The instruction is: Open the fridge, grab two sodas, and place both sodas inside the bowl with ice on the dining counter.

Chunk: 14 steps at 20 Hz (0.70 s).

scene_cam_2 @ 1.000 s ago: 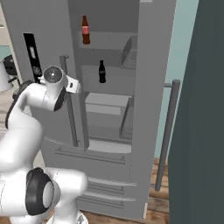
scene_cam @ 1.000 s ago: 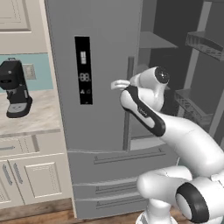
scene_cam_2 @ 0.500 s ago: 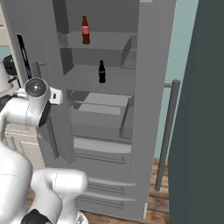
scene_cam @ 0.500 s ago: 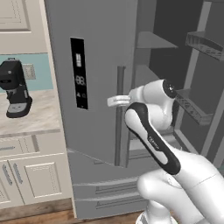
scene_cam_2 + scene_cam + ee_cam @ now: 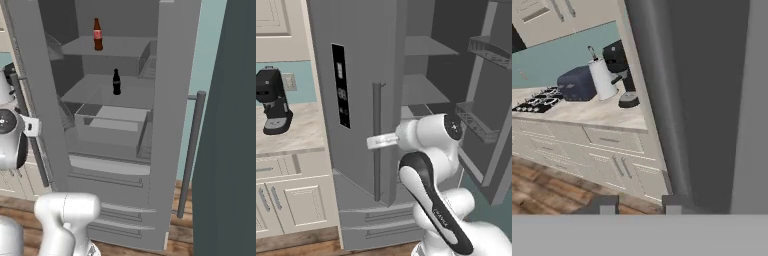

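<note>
Gripper [image 5: 633, 204] is open at the fridge [image 5: 170, 125] door handle [image 5: 376, 150]; two sodas [image 5: 98, 34] stand on different shelves inside.

Left base view: you look from behind the arm's left, forward and down, close on the tall grey French-door fridge [image 5: 363, 100] and the black coffee machine [image 5: 274, 107].
Right base view: from behind the arm's right, you face the same fridge's open shelves.
Hand view: riding on the tool, you look along the fridge's edge, very near, toward the marbled wall counter [image 5: 587, 114].
Shared: the fridge.
</note>
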Motion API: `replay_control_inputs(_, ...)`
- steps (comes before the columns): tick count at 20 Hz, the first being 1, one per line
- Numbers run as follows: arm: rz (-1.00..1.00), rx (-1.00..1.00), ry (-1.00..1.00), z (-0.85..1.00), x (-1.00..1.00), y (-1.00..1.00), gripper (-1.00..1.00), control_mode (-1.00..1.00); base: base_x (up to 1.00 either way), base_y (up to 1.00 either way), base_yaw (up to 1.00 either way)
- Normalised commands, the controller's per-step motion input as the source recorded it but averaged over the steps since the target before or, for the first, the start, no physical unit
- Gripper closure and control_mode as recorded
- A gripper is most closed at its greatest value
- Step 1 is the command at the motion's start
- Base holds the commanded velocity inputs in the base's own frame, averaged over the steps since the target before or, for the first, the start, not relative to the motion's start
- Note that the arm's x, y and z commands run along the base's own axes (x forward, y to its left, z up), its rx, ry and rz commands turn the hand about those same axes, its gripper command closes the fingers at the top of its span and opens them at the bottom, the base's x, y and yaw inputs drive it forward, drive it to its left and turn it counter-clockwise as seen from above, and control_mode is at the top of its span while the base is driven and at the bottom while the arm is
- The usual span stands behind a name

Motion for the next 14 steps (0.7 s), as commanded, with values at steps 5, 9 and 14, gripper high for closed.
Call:
replay_control_inputs(5, -0.06, 0.06, 0.00, 0.33, -0.87, -0.71, -1.00, -1.00, 0.00, 0.00, 0.00)
replay_control_inputs(9, -0.15, 0.27, 0.10, 0.41, -0.60, -1.00, -1.00, -1.00, 0.00, 0.00, 0.00)
replay_control_inputs(14, -0.18, 0.30, 0.10, 0.32, -0.31, -0.93, -1.00, -1.00, 0.00, 0.00, 0.00)
